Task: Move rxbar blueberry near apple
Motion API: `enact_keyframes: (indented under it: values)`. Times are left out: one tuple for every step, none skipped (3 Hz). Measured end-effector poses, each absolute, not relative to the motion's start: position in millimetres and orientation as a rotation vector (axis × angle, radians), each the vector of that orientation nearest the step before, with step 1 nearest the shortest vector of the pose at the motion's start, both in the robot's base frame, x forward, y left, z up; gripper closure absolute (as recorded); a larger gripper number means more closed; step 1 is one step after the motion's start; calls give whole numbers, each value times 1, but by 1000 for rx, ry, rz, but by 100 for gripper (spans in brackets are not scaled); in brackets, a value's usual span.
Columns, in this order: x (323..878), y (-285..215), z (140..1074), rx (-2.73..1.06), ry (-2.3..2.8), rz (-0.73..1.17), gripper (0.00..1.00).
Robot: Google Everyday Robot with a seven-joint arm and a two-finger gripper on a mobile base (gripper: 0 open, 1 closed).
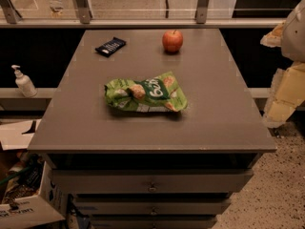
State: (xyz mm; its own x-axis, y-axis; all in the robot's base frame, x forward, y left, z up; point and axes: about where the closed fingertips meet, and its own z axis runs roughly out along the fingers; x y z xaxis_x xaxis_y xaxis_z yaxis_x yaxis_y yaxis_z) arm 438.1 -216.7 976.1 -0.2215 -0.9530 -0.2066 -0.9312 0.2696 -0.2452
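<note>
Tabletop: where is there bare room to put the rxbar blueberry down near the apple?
Bare patches: between the rxbar blueberry and the apple; right of the apple to the tabletop edge; between apple and green chip bag. The bag fills the middle. The gripper is off the table's right side.

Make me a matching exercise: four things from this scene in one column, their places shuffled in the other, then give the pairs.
Things:
1. rxbar blueberry
2. apple
3. green chip bag
4. gripper

Places:
A. middle of the table
B. off the table, at the view's right edge
C. far left part of the table
D. far side of the table, right of the rxbar blueberry

Pairs: 1-C; 2-D; 3-A; 4-B
</note>
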Motion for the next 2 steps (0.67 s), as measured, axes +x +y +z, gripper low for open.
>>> enact_keyframes:
  values:
    - [438, -217, 976, -1725, 2232, -98, 0]
    - [440, -215, 976, -1727, 2206, -108, 0]
